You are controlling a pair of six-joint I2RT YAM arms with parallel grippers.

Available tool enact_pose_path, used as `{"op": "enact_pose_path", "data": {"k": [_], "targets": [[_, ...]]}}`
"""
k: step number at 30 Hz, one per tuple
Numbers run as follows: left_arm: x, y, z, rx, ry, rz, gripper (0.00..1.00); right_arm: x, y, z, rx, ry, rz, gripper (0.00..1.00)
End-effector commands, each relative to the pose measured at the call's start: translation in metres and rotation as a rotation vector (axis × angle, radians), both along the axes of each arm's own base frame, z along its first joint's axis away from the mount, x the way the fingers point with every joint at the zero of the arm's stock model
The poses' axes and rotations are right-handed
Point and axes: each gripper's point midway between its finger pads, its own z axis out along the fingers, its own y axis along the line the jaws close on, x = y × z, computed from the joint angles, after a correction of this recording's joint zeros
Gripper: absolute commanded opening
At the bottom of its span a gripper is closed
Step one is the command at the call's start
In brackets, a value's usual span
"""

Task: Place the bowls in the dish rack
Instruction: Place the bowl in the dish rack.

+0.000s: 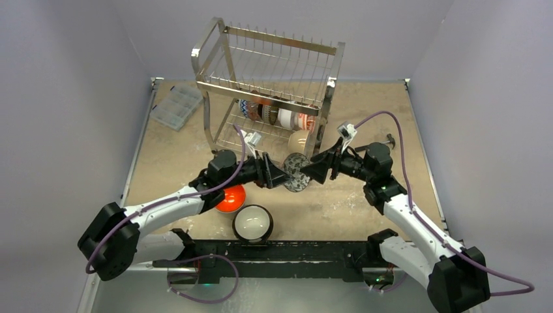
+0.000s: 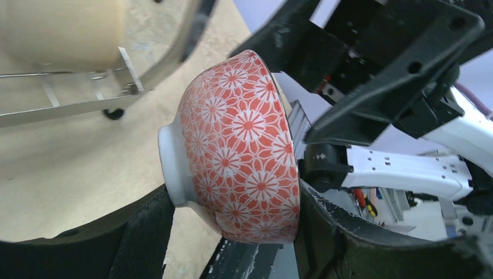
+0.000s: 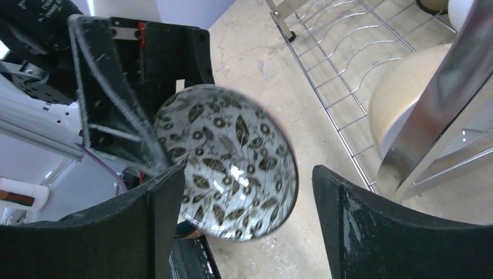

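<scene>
Patterned bowl (image 1: 297, 172): glazed ceramic, stiff, slippery, likely breakable; best pinched across the rim wall. Held on edge above the surface (image 1: 365, 195), just before the dish rack (image 1: 261, 96). Left gripper (image 1: 279, 175) jaws clamped on it; right gripper (image 3: 247, 171) jaws wide apart, empty.

Leaf-patterned bowl (image 1: 297, 173) on edge beside steel dish rack (image 1: 261, 98), more bowls (image 1: 282, 117) in lower tier

Orange bowl (image 1: 233, 199) half hidden by L arm (image 1: 169, 205).
</scene>
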Motion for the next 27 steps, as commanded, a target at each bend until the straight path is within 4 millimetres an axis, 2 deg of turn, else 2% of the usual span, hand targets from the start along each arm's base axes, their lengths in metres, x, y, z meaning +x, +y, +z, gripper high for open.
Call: {"op": "enact_pose_path", "data": {"k": [1, 5, 13, 19, 27], "targets": [[0.016, 0.014, 0.025, -0.148, -0.012, 0.033, 0.0, 0.011, -0.002, 0.017, -0.004, -0.046, -0.043, 0.84], [0.027, 0.026, 0.014, -0.152, 0.026, 0.083, 0.0, 0.013, -0.005, 0.012, -0.02, -0.028, -0.068, 0.88], [0.053, 0.047, 0.014, -0.179, 0.024, 0.181, 0.0, 0.017, -0.007, 0.006, -0.038, -0.016, -0.094, 0.96], [0.079, 0.068, 0.017, -0.12, -0.081, 0.33, 0.0, 0.016, -0.007, 0.008, -0.034, -0.037, -0.086, 0.99], [0.114, 0.102, 0.028, 0.066, -0.316, 0.54, 0.0, 0.015, -0.007, 0.006, -0.029, -0.031, -0.086, 0.99]]}}
